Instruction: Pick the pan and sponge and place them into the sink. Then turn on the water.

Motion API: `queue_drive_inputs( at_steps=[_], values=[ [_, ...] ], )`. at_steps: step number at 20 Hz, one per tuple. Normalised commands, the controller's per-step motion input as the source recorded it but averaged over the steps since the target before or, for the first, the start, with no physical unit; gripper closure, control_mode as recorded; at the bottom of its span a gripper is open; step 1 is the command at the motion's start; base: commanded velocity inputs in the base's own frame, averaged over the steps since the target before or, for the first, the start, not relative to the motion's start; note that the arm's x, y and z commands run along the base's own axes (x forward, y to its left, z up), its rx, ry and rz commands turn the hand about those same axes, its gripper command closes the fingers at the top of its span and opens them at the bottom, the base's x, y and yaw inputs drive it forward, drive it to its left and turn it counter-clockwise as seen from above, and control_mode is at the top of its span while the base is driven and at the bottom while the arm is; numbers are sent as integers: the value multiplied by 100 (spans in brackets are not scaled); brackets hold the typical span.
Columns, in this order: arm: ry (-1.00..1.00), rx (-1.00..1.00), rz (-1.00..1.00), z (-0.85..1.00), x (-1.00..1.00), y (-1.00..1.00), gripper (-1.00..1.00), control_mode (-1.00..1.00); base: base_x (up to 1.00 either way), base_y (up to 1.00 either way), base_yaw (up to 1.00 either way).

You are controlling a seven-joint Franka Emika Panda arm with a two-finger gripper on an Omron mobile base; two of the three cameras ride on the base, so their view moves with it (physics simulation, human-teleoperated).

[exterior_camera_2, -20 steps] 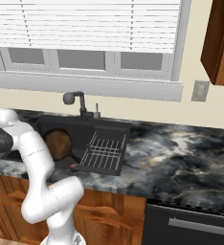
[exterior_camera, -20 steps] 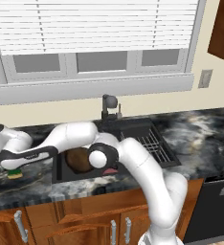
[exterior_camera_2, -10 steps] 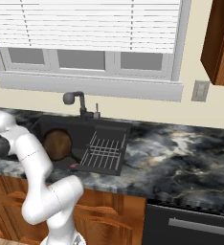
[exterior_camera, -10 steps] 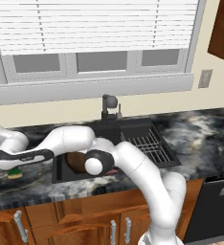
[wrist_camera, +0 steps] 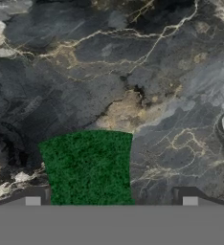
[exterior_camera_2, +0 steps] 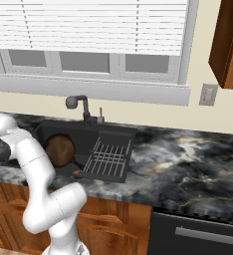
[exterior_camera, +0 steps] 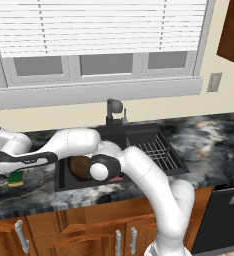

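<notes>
Reaching left over the counter (exterior_camera: 34,197), your gripper (exterior_camera: 0,167) hangs just above the sponge (exterior_camera: 16,178), left of the sink (exterior_camera: 139,132); the pan (exterior_camera: 79,165) lies in the basin. Lower straight down from here.

Right base view: pan (exterior_camera_2: 58,149) sits left of the rack (exterior_camera_2: 108,157); faucet (exterior_camera_2: 78,104) runs dry.

Hand view: sponge (wrist_camera: 87,167) lies between the finger tips (wrist_camera: 32,198), which stand wide apart and hold nothing. You want it centred before closing; shift slightly so the green block sits midway. No readable writing or labels anywhere.
</notes>
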Motion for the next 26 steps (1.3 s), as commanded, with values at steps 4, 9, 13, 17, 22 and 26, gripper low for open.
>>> queue_drive_inputs(
  at_steps=[4,9,13,17,22,26],
  values=[
    [0,0,0,-53,0,-3,-100,-100,0,0,0],
    [0,2,0,-36,0,0,-100,-100,0,0,0],
    [0,9,0,-23,0,0,-100,-100,0,0,0],
    [0,10,0,-69,-2,0,-100,-100,0,0,0],
    [0,21,1,-100,-20,0,-100,-100,0,0,0],
    [0,13,0,-78,-3,0,100,-100,0,0,0]
  ],
)
